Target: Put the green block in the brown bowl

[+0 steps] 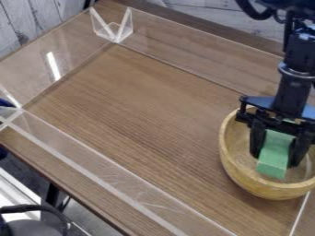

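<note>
The brown bowl [237, 164] stands at the table's front right, a round light-wood bowl with a thick rim. My gripper [279, 159] reaches down into its hollow, pointing steeply downward. It is shut on the green block [275, 161], which shows as a bright green bar between the two black fingers [257, 145]. The block's lower end sits low inside the bowl; I cannot tell whether it touches the bottom.
The wooden tabletop [135, 101] is bordered by low clear acrylic walls [74, 147]. A clear acrylic bracket [110, 25] stands at the far back left. The dark arm [296, 64] rises from the bowl toward the top right corner.
</note>
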`<act>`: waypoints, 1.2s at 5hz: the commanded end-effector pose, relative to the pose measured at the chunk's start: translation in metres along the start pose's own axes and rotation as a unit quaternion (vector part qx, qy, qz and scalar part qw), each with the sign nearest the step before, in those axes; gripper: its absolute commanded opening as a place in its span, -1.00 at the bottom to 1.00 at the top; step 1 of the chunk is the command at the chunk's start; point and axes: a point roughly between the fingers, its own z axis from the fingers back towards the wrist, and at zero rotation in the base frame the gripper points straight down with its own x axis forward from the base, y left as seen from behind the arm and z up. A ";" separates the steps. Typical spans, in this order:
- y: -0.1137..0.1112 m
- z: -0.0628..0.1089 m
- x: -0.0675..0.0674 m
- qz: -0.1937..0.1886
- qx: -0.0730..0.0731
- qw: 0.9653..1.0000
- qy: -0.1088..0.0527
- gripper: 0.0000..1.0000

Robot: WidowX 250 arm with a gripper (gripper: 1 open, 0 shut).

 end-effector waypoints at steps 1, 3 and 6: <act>-0.004 0.022 0.009 -0.001 -0.020 0.999 -0.033 -1.00; -0.002 0.020 0.010 0.000 -0.018 0.999 -0.027 -1.00; 0.001 0.014 0.011 -0.001 -0.013 1.000 -0.017 -1.00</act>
